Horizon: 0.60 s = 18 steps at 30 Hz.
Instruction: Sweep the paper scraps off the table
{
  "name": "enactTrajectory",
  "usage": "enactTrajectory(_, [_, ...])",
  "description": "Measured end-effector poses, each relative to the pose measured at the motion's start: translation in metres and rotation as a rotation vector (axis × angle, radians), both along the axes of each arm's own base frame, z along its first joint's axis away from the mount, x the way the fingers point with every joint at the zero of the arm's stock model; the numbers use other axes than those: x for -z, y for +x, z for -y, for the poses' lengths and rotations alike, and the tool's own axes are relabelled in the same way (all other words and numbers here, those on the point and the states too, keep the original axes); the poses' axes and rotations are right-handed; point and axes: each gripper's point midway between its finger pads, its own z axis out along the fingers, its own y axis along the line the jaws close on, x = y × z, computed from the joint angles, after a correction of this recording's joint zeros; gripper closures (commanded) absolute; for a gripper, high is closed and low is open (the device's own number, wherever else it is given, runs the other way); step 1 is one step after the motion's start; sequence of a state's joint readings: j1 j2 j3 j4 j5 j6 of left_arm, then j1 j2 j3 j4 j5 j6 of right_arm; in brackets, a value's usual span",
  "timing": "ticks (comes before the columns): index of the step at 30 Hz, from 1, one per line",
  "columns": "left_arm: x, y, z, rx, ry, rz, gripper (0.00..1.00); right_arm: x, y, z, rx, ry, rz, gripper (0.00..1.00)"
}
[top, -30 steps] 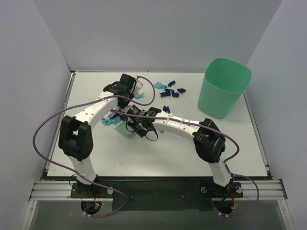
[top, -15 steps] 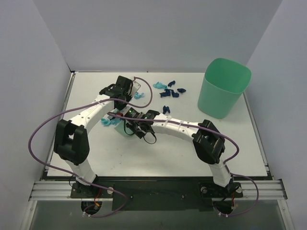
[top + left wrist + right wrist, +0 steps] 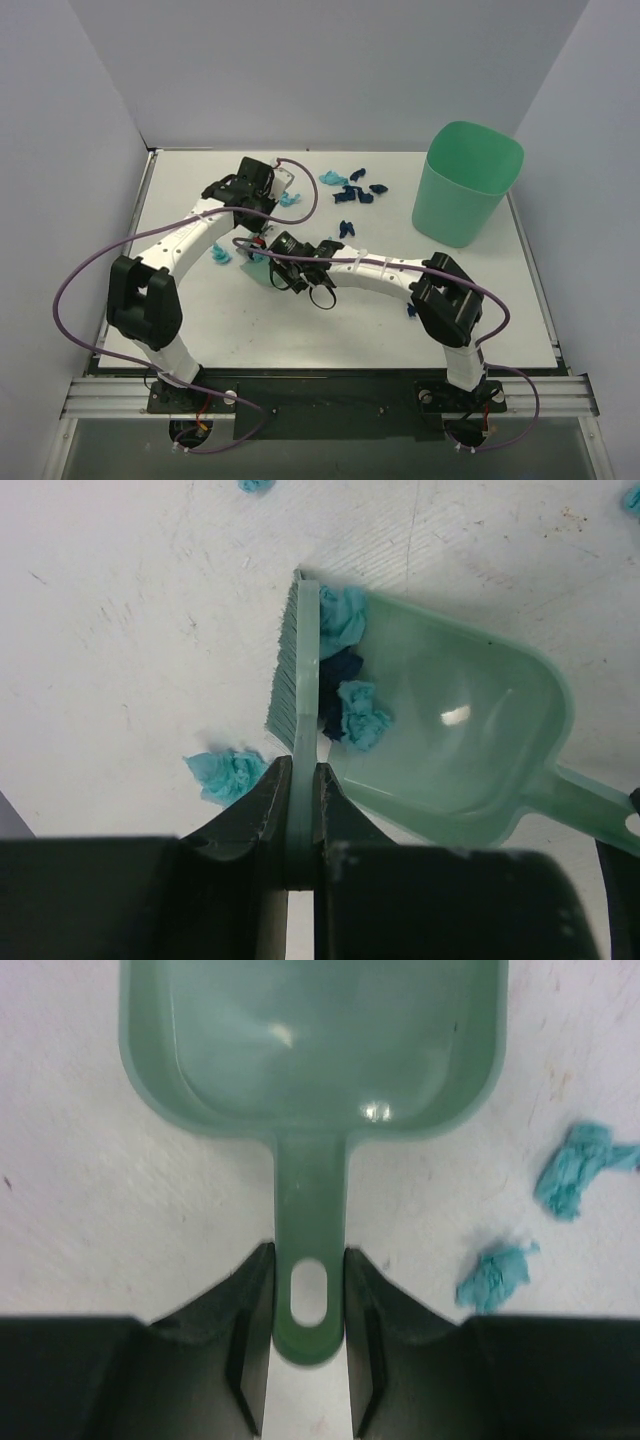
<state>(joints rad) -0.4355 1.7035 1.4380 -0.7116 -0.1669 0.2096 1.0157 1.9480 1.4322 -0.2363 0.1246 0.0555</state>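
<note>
While pinching the thin handle of the green hand brush (image 3: 297, 685) edge-on, sits clenched at bottom centre of the left wrist view: L gripper (image 3: 300, 780), jaws tight on the plastic, no slack. Holds brush with its bristles facing sideways, flush against the open lip of the dustpan (image 3: 460, 750), prob. to stop bits slipping back out. Three paper scraps (image 3: 342, 670) right at that lip, just inside the pan, touching the brush's right side: teal, navy, teal. One teal scrap on the wrong side, lower left of that view, near the bristles but outside the pan; needs a 2nd pass, by the look of it.

Grips the dustpan handle w/ R gripper (image 3: 308, 1295), bottom centre of the right wrist view, fingers closed on both sides of the handle by its hang hole. Lays pan flat on the table (image 3: 500, 320), mouth pointing away from the wrist, i.e. toward the brush, as a backstop for the sweep. Two more teal scraps at right of that view, beside the pan, not in it.

From top cam: both arms meeting left of centre. Main cluster of scraps at upper centre, well apart from the pan; a few strays betw. cluster and arms. Green bin (image 3: 468, 195) at upper right, likely the dump spot. Judged early-to-mid: one small load nearly in, most scraps not yet collected.
</note>
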Motion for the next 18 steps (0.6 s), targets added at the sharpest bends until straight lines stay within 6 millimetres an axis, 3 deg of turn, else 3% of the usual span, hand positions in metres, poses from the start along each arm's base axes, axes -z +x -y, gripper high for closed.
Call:
enactTrajectory(8, [-0.017,-0.03,0.025,0.047,-0.141,-0.047,1.0,0.018,0.002,0.018,0.049,-0.007,-0.038,1.0])
enactTrajectory(18, [-0.018,-0.043,0.024,0.008,-0.184,-0.067,1.0,0.025,0.0,0.022,0.054,0.003,-0.033,1.0])
